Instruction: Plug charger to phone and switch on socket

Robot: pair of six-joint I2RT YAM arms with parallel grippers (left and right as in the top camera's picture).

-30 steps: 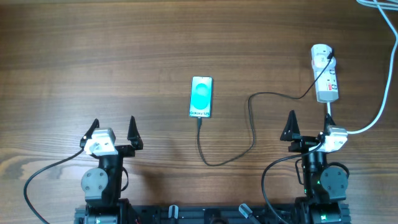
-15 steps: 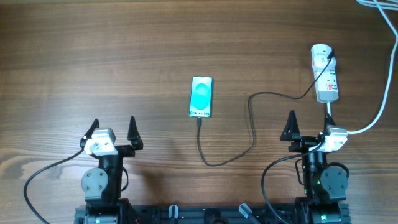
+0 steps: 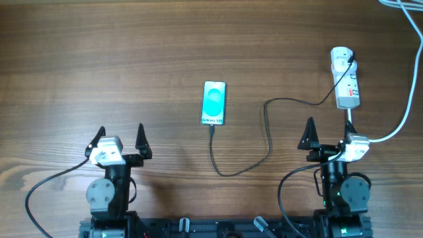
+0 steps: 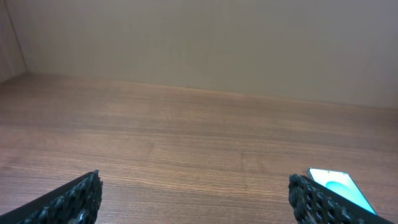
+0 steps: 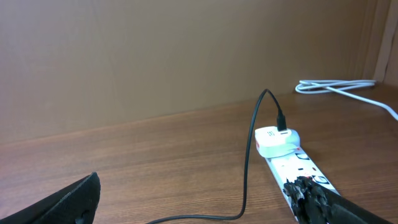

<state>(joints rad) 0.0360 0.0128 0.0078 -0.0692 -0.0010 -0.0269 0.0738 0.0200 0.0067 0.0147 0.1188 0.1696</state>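
Charger: your thin black cable makes its nearest loop between the two arms. One end runs up to the near edge of the phone, the other climbs past the right arm to the far end of the socket.
Left gripper: fingers spread wide apart and holding nothing, over bare table well to the left of the phone.
Right gripper: fingers also spread apart and holding nothing, just short of the socket's near end.
Phone: flat, turquoise screen up, white band toward you. The cable touches its near edge, but you cannot tell whether the plug is seated.
Socket: narrow white strip lying lengthwise beyond your right gripper. You cannot tell the red switch's position.
Adapter: white, on the socket's far end, with the black cable entering it.
White lead: curves from the socket's near end out to the far right corner.
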